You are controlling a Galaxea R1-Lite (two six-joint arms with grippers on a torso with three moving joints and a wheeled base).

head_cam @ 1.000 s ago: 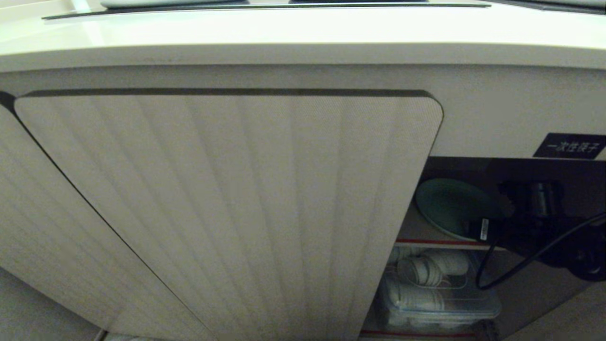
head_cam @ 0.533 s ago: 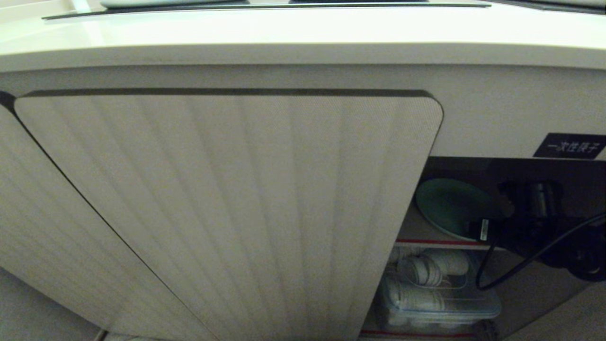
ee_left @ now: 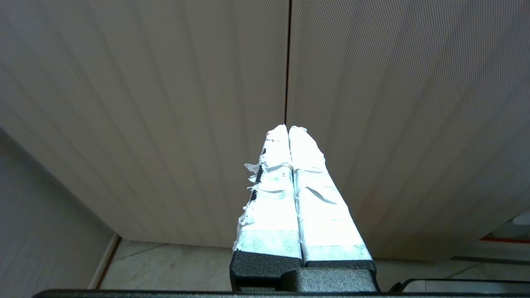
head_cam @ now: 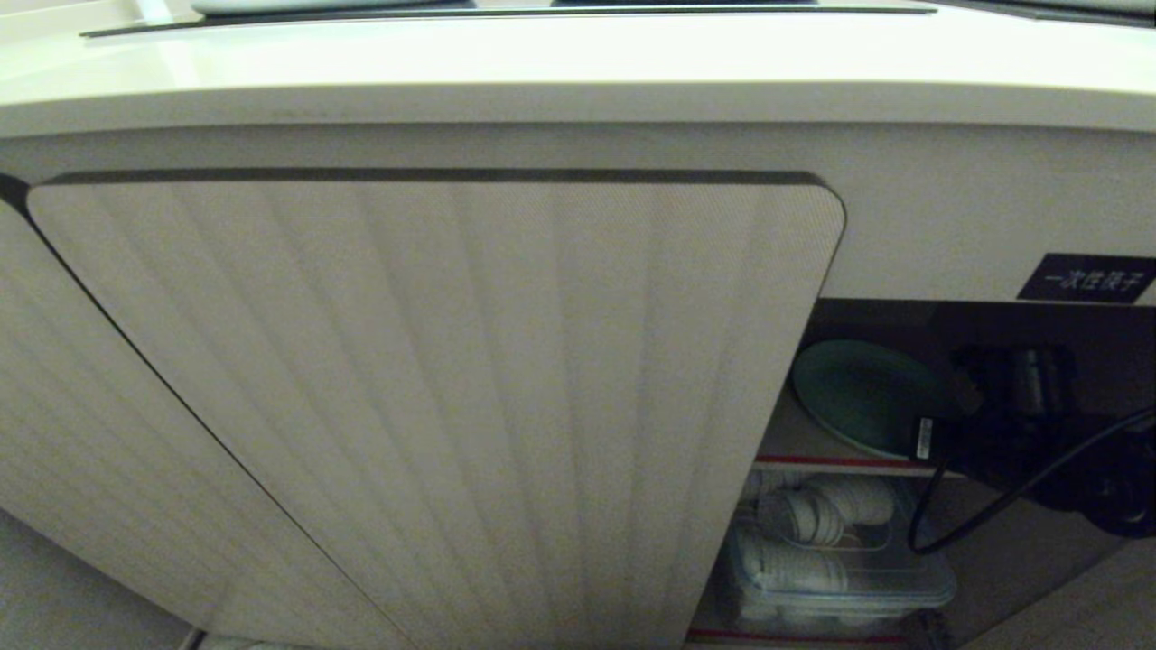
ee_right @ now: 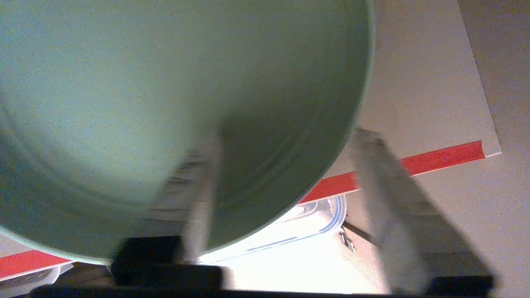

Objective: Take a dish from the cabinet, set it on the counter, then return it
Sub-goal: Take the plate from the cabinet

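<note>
Change since a second ago: right gripper (ee_right: pixel 285 174) narrowing around the plate's rim, fingers blurred, not yet clamped; plate and cupboard unmoved.

Item: plate (head_cam: pixel 862 393), pale green, on the cupboard's (head_cam: pixel 433 397) red-edged shelf (ee_right: pixel 439 157), its rim passing between the fingers. Judged rigid, smooth, breakable, moderately heavy; slippery at the rim. Best hold: near rim, one finger (ee_right: pixel 203 186) over, the other under.

Right arm: held slanting down into the opening. Left gripper (ee_left: pixel 290 136): fingers together, parked facing the doors. Worktop (head_cam: pixel 578 63) above.
</note>
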